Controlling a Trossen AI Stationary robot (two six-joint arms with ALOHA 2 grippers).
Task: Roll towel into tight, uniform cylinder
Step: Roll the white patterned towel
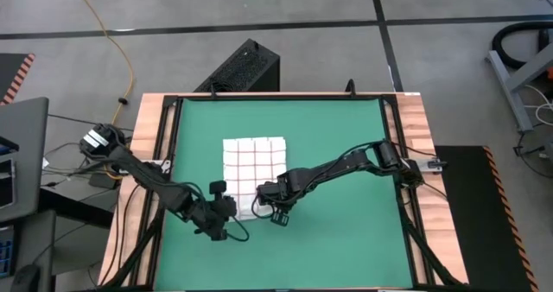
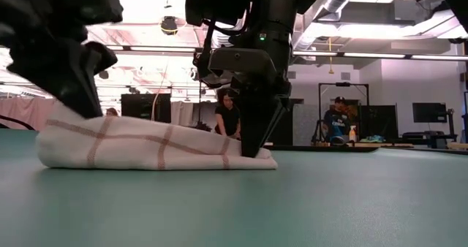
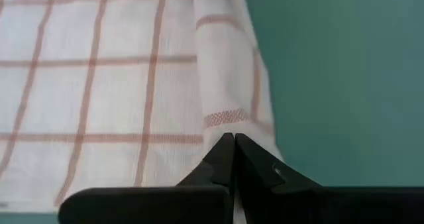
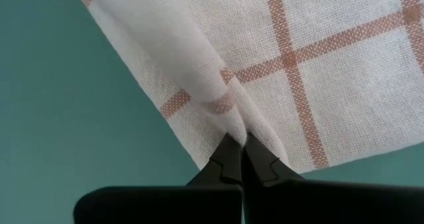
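High view: we find the towel [image 1: 253,167] mid-surface, on the green mat [image 1: 346,240], its near edge turned over. We judge rolling just begun.

Low view: a low fold lies flat.

Wrist views: left pincer [image 3: 233,144] and right pincer [image 4: 241,144] each clamp that fold; next, both should advance evenly.

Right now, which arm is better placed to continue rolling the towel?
Neither alone, I judge. The left pincer and the right pincer are both shut on the rolled near edge of the towel, one at each end. Rolling evenly likely needs both together.
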